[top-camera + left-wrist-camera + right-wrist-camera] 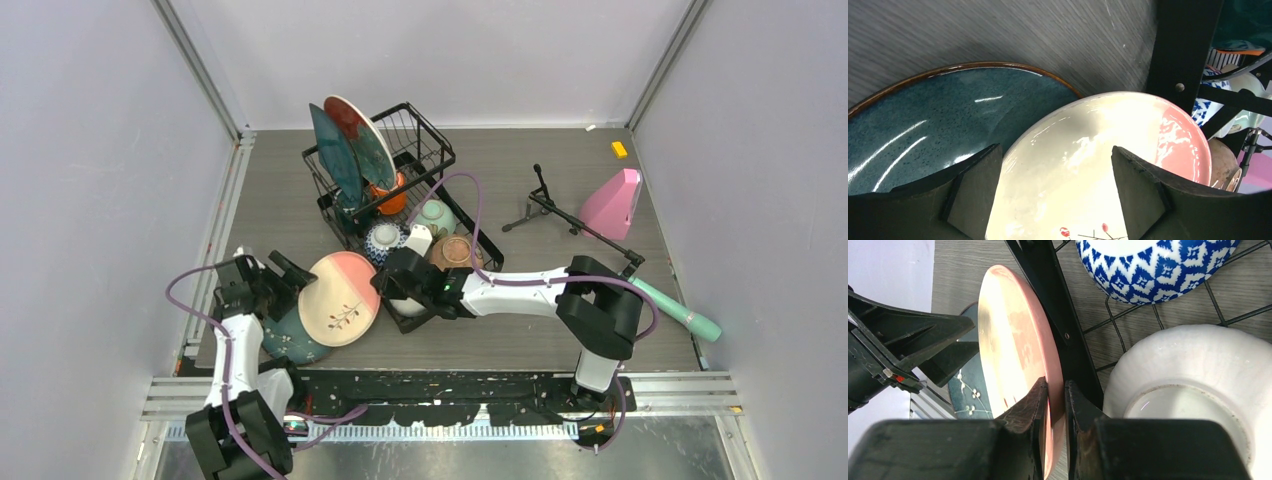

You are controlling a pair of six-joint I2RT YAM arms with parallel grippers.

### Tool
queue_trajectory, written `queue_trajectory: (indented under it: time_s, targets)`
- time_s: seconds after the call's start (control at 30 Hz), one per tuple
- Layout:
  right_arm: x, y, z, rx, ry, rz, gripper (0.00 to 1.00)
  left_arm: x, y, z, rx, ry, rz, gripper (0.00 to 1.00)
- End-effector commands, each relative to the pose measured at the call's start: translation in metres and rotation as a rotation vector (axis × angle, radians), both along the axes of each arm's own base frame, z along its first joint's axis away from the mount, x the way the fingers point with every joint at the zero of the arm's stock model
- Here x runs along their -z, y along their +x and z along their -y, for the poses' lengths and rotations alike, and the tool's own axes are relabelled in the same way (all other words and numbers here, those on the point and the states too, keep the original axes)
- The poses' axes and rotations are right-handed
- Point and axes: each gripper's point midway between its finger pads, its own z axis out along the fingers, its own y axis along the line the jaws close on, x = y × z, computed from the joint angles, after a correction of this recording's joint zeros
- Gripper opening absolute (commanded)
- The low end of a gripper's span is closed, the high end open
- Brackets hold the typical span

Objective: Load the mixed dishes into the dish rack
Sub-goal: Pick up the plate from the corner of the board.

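A pink-and-cream plate [340,298] stands tilted on edge at the near left corner of the black dish rack [433,150]. My right gripper [386,290] is shut on its right rim [1055,390]; in that wrist view the plate [1013,340] runs up between the fingers. My left gripper [290,278] is open at the plate's left side, its fingers wide apart in front of the plate's face [1088,165]. A dark teal plate [923,125] lies flat under it. Two plates [345,150], an orange mug [392,197] and mint [436,216], blue-patterned [1158,265], tan [455,252] and white [1193,380] bowls sit in the rack.
A black tripod [545,205] with a mint cylinder [680,310] lies at the right, beside a pink wedge [612,203]. A small yellow block [619,149] sits at the far right. Grey walls close in the table on three sides.
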Motion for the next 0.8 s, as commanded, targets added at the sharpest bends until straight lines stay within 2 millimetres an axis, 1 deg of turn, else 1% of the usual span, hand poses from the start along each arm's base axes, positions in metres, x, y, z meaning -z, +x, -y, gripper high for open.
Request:
queue_trajectory:
  time_s: [0.0, 0.17, 0.33, 0.4, 0.47, 0.63, 0.67, 0.77]
  targets:
    - [-0.048, 0.034, 0.012, 0.15, 0.085, 0.112, 0.0, 0.003, -0.009, 0.001, -0.044, -0.018, -0.051, 0.81]
    - [-0.053, 0.034, 0.012, 0.141, 0.087, 0.115, 0.0, 0.011, -0.01, 0.002, -0.04, -0.025, -0.097, 0.81]
    - [-0.049, 0.029, 0.002, 0.08, 0.093, 0.08, 0.02, 0.017, -0.01, 0.014, -0.007, -0.067, -0.087, 0.79]
    - [-0.048, 0.024, -0.004, 0.039, 0.101, 0.067, 0.05, 0.017, -0.01, 0.019, -0.006, -0.088, -0.07, 0.77]
    - [-0.047, 0.019, -0.012, -0.003, 0.118, 0.05, 0.11, 0.017, -0.01, 0.022, -0.01, -0.1, -0.054, 0.75]
    - [-0.05, 0.006, -0.03, -0.094, 0.189, -0.003, 0.18, 0.014, -0.008, 0.027, -0.019, -0.112, -0.017, 0.72]
    - [-0.048, 0.001, -0.034, -0.123, 0.201, -0.023, 0.19, 0.014, -0.008, 0.027, -0.021, -0.115, -0.013, 0.71]
    - [-0.051, -0.004, -0.042, -0.166, 0.252, -0.054, 0.23, 0.014, -0.006, 0.029, -0.024, -0.126, -0.002, 0.7]
